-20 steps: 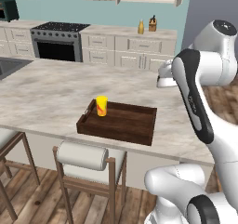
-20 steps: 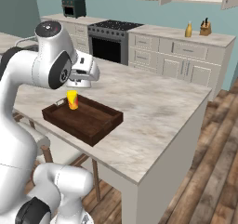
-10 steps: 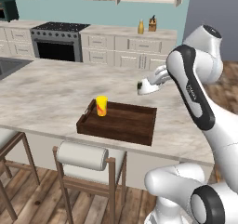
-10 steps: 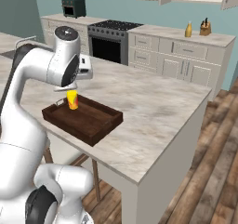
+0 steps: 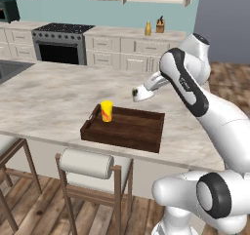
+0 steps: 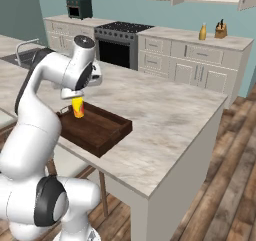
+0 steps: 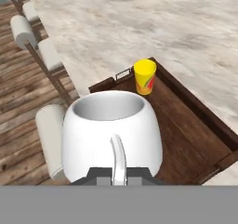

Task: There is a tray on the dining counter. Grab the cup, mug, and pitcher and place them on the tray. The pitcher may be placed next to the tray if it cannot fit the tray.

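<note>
My gripper (image 5: 145, 90) is shut on the handle of the white mug (image 5: 138, 94) and holds it in the air near the tray's front edge. From the hand, the mug (image 7: 111, 130) fills the foreground, its handle between my gripper's (image 7: 118, 175) tips. The dark brown tray (image 5: 128, 129) lies on the dining counter (image 5: 53, 95) near its front edge. The yellow cup (image 5: 106, 110) stands upright in the tray's left end, also seen as the cup (image 7: 145, 76) beyond the mug. The mustard bottle (image 5: 148, 29) stands far off on the wall counter.
A knife block (image 5: 159, 25) stands beside the bottle. Padded stools (image 5: 93, 164) line the counter's front edge below the tray. A stove (image 5: 62, 43) and a sink (image 6: 22, 55) lie to the far left. Bare marbled counter spreads left and behind the tray.
The arm has swung to the left with the mug in its grip, bringing it from the counter's right side to near the tray's front edge. The cup and tray stay put.
</note>
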Available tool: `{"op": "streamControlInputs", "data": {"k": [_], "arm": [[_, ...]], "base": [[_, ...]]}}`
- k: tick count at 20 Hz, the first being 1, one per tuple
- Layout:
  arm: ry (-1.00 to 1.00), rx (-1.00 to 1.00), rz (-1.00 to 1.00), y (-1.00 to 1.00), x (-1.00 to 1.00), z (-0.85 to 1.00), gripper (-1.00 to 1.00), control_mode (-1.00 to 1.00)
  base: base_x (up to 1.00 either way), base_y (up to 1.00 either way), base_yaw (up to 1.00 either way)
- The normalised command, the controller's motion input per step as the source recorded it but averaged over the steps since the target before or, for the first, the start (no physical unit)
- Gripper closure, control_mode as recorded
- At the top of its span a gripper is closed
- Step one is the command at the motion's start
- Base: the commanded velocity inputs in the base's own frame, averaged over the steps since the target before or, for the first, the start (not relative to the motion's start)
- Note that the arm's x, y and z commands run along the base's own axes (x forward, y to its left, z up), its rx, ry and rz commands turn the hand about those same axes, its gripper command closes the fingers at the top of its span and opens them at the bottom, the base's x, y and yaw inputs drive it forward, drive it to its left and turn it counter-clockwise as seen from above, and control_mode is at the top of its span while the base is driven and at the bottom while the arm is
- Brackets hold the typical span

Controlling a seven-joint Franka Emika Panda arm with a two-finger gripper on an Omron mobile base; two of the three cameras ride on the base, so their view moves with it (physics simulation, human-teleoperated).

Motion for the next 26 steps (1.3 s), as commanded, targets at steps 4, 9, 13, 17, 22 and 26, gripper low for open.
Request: {"op": "streamControlInputs", "data": {"k": [4,9,13,17,22,26], "arm": [[-0.01,0.04,0.00,0.00,0.45,-0.42,1.00,-1.00],[0.00,0.01,0.00,0.00,0.37,-0.57,1.00,-1.00],[-0.02,0.00,0.00,0.00,0.25,-0.60,1.00,-1.00],[-0.08,0.00,0.00,0.00,0.27,-0.23,1.00,-1.00],[-0.15,0.07,0.04,0.00,0.21,-0.05,1.00,-1.00],[-0.11,0.03,0.04,0.01,0.19,-0.08,1.00,-1.00]], "base": [[0.00,0.00,0.00],[0.00,0.00,0.00],[0.00,0.00,0.00],[0.00,0.00,0.00],[0.00,0.00,0.00],[0.00,0.00,0.00]]}}
